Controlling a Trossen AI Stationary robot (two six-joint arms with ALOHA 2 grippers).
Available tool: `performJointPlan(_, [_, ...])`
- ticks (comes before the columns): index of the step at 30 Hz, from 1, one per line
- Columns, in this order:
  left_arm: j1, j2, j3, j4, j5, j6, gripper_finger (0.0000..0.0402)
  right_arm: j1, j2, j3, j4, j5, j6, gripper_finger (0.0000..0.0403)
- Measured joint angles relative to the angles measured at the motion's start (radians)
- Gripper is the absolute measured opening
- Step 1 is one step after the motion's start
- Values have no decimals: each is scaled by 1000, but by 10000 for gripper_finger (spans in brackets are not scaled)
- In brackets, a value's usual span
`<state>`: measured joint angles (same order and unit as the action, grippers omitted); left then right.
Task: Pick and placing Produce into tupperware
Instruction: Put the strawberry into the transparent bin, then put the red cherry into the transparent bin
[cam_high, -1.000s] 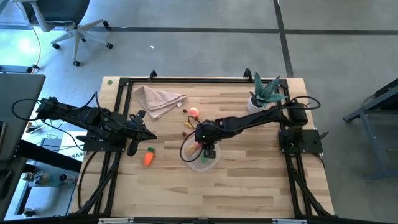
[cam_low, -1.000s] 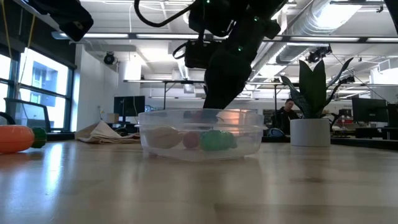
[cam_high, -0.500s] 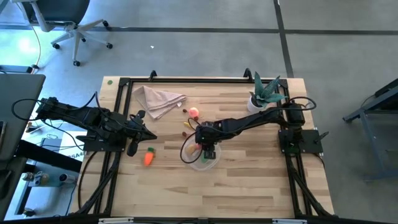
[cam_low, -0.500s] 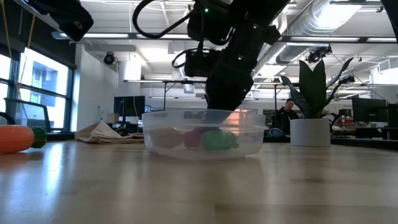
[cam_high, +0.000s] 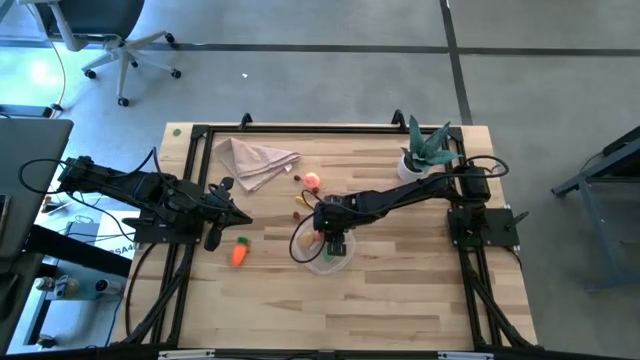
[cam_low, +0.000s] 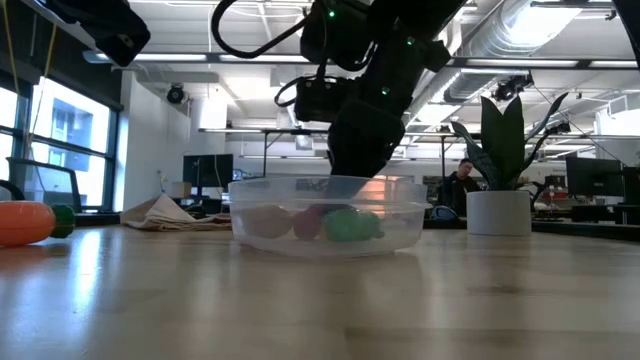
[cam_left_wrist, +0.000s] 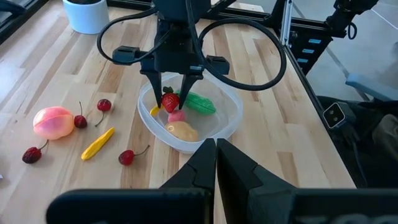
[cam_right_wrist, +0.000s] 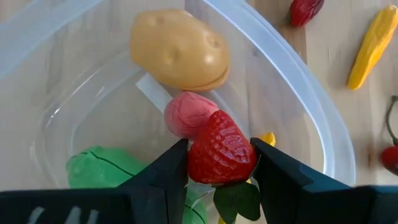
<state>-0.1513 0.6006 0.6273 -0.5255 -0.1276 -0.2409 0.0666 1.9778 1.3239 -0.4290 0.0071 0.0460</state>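
Strawberry (cam_right_wrist: 220, 149) sits pinched between the two fingers of the right gripper (cam_right_wrist: 219, 163), just over the clear tupperware (cam_left_wrist: 231, 115) in the middle of the table (cam_high: 400, 290). A tan potato (cam_right_wrist: 179, 50), a pink fruit (cam_right_wrist: 184, 114) and a green pepper (cam_right_wrist: 99, 168) lie inside. The left gripper (cam_left_wrist: 216, 163) is squeezed shut on nothing, waiting at the left side near the orange carrot (cam_high: 238, 253).

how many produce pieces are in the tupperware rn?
4 lying in the tupperware: potato, pink piece, green pepper, yellow piece. A strawberry is held above them in the right gripper. More may be hidden beneath.
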Motion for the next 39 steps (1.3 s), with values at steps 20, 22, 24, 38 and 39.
performJointPlan(20, [0,0,0,0,0,0,5,2,-10,15,-1,0,1,197])
performJointPlan(22, [0,0,0,0,0,0,5,3,-10,40,-27,1,1,197])
performJointPlan(24, [0,0,0,0,0,0,5,6,-10,75,-71,23,-1,197])
performJointPlan(38, [0,0,0,0,0,0,5,-27,-11,298,-348,220,-22,197])
performJointPlan(39, [0,0,0,0,0,0,5,-42,-11,298,-350,194,-26,197])
